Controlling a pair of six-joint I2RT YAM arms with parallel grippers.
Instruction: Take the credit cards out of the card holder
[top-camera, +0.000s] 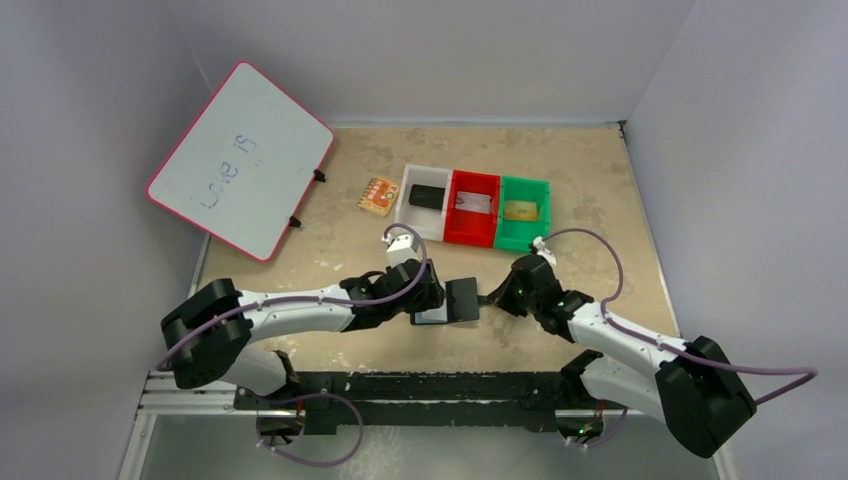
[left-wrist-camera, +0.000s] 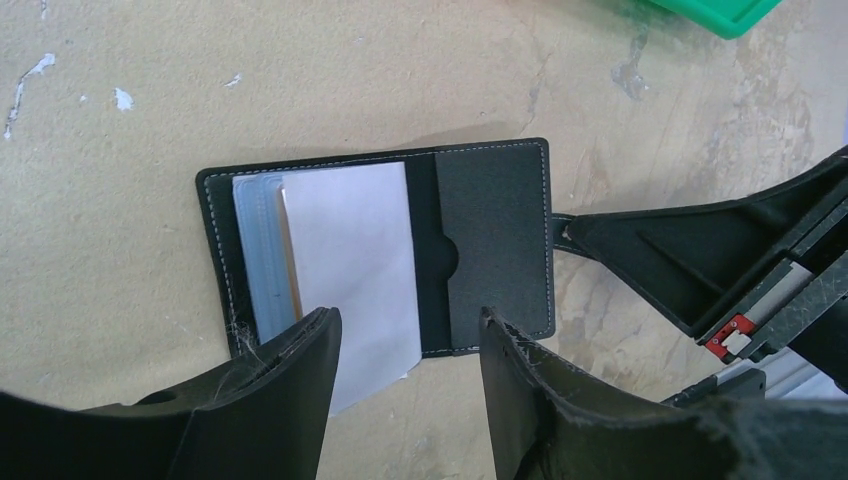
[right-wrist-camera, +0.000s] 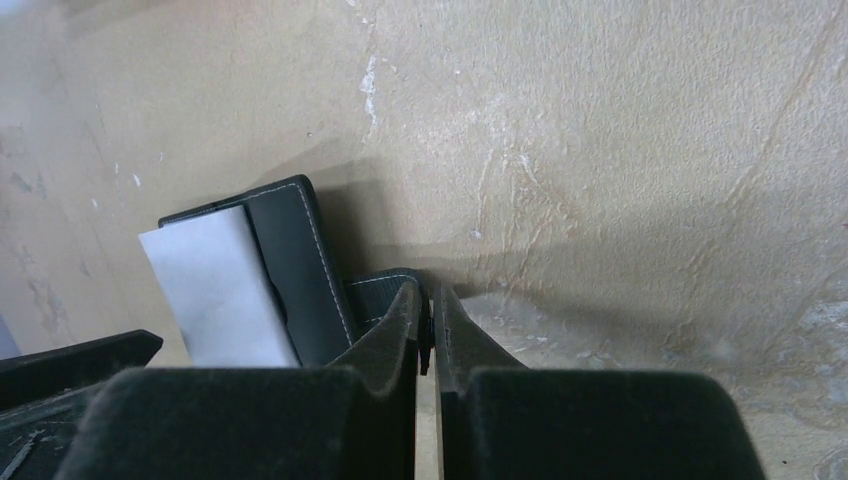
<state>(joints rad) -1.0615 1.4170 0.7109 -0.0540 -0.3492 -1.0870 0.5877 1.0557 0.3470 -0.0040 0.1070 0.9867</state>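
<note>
Gold-tan card (left-wrist-camera: 291, 250) peeks from card holder (left-wrist-camera: 500, 240) — left wrist view only.

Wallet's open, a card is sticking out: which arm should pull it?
Left. The left gripper is open directly over the protruding pale card, while the right gripper is shut on the strap tab of the card holder, steadying it.
</note>
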